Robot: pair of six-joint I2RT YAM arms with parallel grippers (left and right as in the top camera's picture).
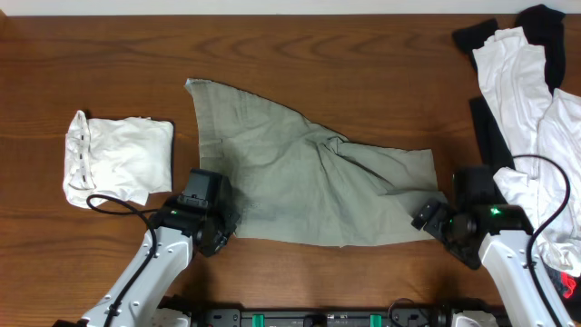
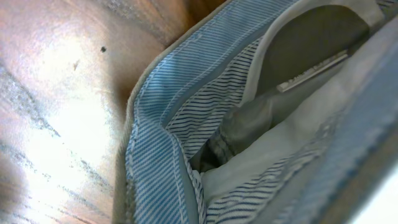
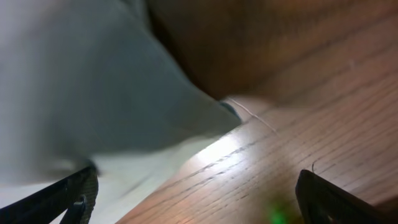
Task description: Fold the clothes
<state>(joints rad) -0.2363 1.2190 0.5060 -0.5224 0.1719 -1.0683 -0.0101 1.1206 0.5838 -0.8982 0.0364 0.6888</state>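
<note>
Both sit low at near edge of khaki garment point(image 1: 300, 173): right gripper point(image 1: 425, 218) spread wide, left gripper point(image 1: 218, 225) cannot tell; cloth wrinkled, flat.

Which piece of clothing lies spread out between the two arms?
The green cloth in the middle. The white bundle on the left is compact, and the white and black heap sits at the right edge.

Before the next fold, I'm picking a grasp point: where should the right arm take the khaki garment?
The khaki garment by its lower right corner, approached from the right, low over the table: the edge lies thin and flat there, just beside the open fingers of the right gripper.
</note>
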